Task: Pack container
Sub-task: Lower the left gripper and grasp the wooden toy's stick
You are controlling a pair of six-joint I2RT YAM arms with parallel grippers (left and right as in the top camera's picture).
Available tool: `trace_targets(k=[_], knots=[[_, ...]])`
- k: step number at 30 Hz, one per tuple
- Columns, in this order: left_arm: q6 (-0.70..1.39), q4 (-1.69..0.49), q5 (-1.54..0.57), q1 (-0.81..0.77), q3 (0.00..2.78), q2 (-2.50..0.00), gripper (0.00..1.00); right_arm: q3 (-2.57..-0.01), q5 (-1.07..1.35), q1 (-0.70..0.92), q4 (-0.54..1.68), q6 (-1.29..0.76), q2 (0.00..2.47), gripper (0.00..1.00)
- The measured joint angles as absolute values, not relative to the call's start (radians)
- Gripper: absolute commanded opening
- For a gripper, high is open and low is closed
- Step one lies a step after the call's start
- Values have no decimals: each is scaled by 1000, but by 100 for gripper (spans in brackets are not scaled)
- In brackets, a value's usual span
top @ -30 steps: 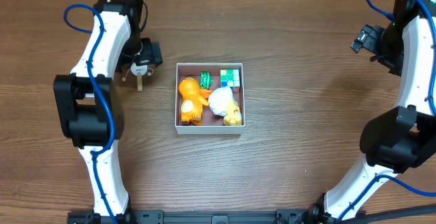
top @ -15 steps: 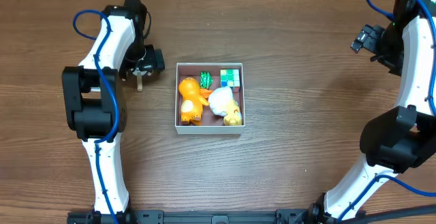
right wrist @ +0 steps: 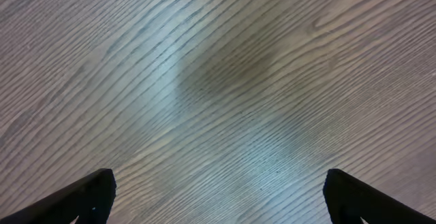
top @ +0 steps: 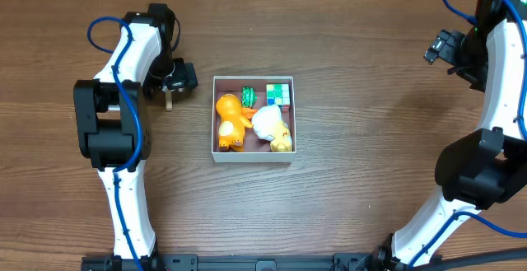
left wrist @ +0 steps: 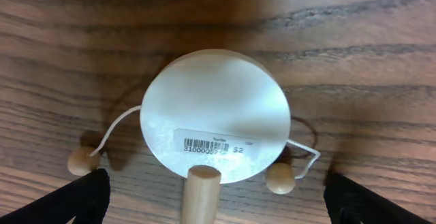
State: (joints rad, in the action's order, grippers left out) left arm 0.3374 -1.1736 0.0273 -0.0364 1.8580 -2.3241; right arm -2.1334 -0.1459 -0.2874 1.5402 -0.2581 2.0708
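Overhead: a dark brown wood-grain table (top: 362, 139) fills the frame, with a black rail (top: 263, 263) along its near edge where both arm bases stand. The container (top: 214, 123) sits at the table's middle, square to the edges. Inside it an orange toy (top: 229, 119) lies on the left and a white toy (top: 267, 121) on the right, with a yellow toy (top: 282, 144) below the white one. A green cube (top: 279, 94) sits in the far right corner, and a small green piece (top: 249, 97) lies beside it. The left gripper (top: 170, 86) hangs over a drum (top: 168, 99) lying on the table to the container's left, apart from it. The right gripper (top: 440, 49) is well off at the far right over bare wood.

Left wrist: the drum's round white face, with a barcode sticker, lies flat on the grain. Its wooden handle points toward the camera, and a bead (left wrist: 83, 160) on a string lies at each side. The black fingers (left wrist: 75, 200) stand spread wide at the lower corners, released and gripping nothing.

Right wrist: only pale-streaked wood grain with a soft glare. The fingers (right wrist: 85, 197) are likewise spread wide at the lower corners, holding nothing.
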Motion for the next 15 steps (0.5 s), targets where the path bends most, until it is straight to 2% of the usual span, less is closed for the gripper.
trace_targets(k=[15], knots=[[337, -1157, 27, -36, 1858, -2324, 100, -2133, -146, -287, 1540, -258, 2071, 100]])
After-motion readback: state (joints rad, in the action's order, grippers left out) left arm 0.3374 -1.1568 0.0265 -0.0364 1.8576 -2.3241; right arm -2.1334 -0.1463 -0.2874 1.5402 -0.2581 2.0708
